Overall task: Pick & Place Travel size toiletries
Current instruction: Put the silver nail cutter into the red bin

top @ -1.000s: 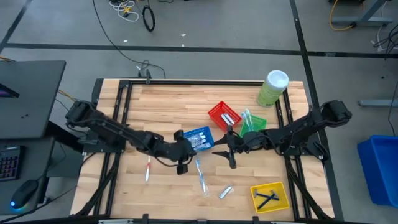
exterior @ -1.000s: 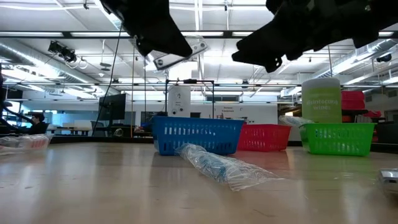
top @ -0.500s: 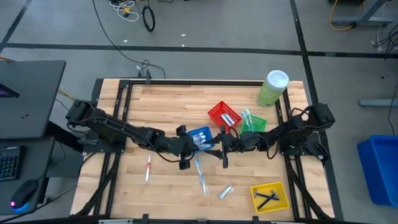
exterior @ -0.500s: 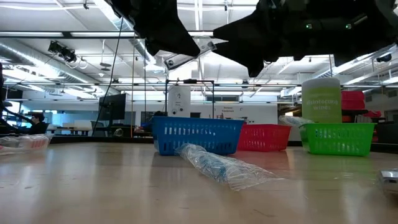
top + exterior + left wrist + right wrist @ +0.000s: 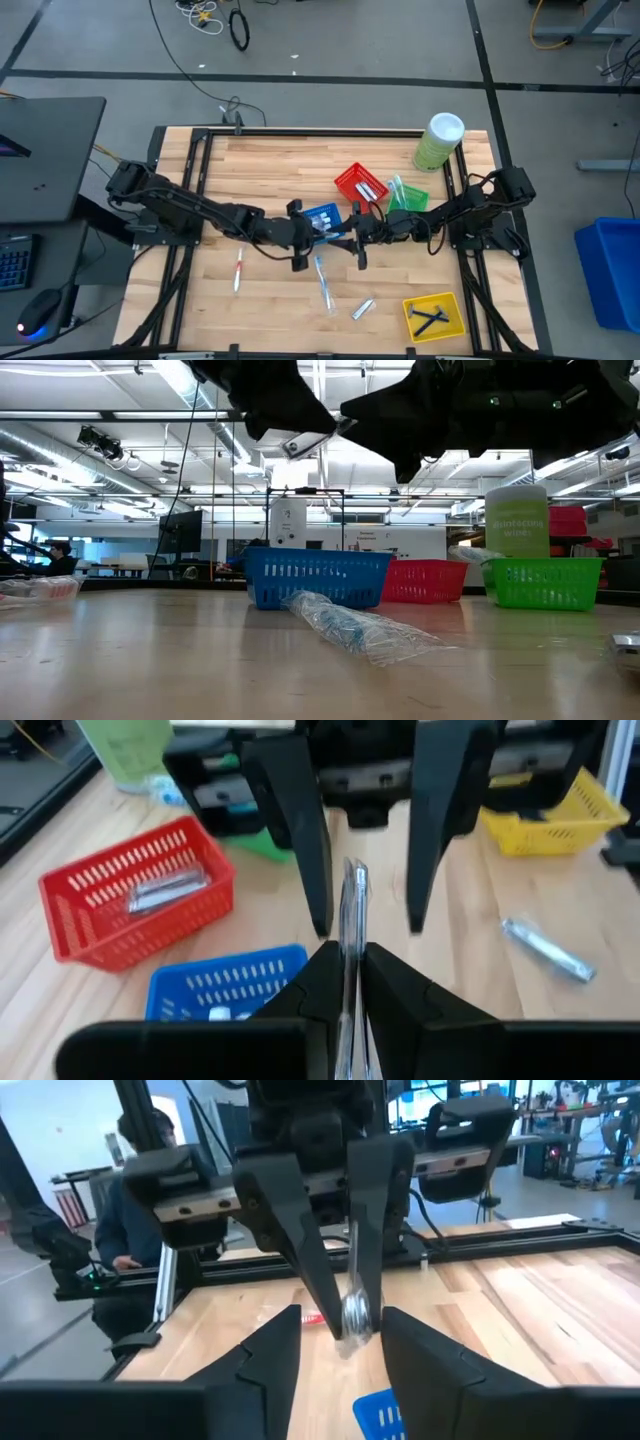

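Left wrist view shows a handover: the left gripper (image 5: 345, 970) clenches a thin silver tube (image 5: 352, 920) above the wooden tabletop (image 5: 470, 900), beside the blue mesh basket (image 5: 320, 220). Beyond it, the right gripper (image 5: 365, 925) stands spread around the tube. Next, I judge, it must close before the left releases. Contact is hard to see.

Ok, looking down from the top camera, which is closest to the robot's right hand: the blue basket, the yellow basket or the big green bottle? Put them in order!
From the right hand:
1. Blue basket, right beside it, toward the left arm.
2. Yellow basket, at the table's front right.
3. Big green bottle, in the far right corner.
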`<state>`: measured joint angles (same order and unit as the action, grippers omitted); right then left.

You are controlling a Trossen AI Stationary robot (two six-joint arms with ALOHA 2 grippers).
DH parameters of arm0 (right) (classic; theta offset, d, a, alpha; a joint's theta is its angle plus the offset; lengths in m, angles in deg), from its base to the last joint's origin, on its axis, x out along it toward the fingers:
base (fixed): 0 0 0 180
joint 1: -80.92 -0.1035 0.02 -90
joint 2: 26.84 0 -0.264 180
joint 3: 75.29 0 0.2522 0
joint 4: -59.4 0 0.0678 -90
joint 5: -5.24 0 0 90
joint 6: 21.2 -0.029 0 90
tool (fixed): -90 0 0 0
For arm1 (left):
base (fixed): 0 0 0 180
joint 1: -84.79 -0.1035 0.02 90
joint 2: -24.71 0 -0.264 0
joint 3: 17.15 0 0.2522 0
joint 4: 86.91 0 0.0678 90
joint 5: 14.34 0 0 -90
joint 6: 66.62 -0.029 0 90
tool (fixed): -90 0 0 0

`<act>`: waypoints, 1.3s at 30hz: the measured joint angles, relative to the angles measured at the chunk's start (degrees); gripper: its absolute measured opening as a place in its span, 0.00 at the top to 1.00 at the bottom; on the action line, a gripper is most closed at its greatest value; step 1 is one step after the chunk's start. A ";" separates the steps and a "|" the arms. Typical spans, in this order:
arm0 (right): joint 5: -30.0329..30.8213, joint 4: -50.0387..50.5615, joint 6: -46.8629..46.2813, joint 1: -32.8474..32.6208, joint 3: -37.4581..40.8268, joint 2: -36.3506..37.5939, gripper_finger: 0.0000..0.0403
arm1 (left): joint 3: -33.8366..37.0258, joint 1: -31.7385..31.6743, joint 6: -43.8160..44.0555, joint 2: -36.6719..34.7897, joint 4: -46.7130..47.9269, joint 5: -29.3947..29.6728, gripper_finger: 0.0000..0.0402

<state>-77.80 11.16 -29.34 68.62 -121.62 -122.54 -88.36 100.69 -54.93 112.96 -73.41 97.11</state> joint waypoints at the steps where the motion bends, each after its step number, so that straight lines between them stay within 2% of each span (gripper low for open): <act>1: 0.00 0.00 0.00 0.00 0.00 0.00 0.65 | 0.00 0.00 -0.01 0.00 -0.57 -0.10 0.90; 10: -2.26 -1.50 0.63 0.11 0.02 0.00 0.78 | 0.00 -0.48 -0.07 0.00 -0.79 -1.31 0.89; 21: -1.82 -1.24 1.94 0.09 0.06 0.00 0.92 | 0.00 -0.54 -0.71 0.00 -0.87 -1.82 0.89; 25: -0.14 -1.22 1.92 0.03 0.07 0.00 0.92 | 0.00 -0.59 -0.11 0.00 -0.81 -1.63 0.88; 39: 2.20 0.88 2.29 0.02 0.07 0.02 0.93 | 0.00 -0.59 -0.39 0.04 -0.50 1.46 0.76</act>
<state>-75.59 12.05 -27.05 68.65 -121.56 -122.52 -88.36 100.10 -55.32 113.00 -73.91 98.56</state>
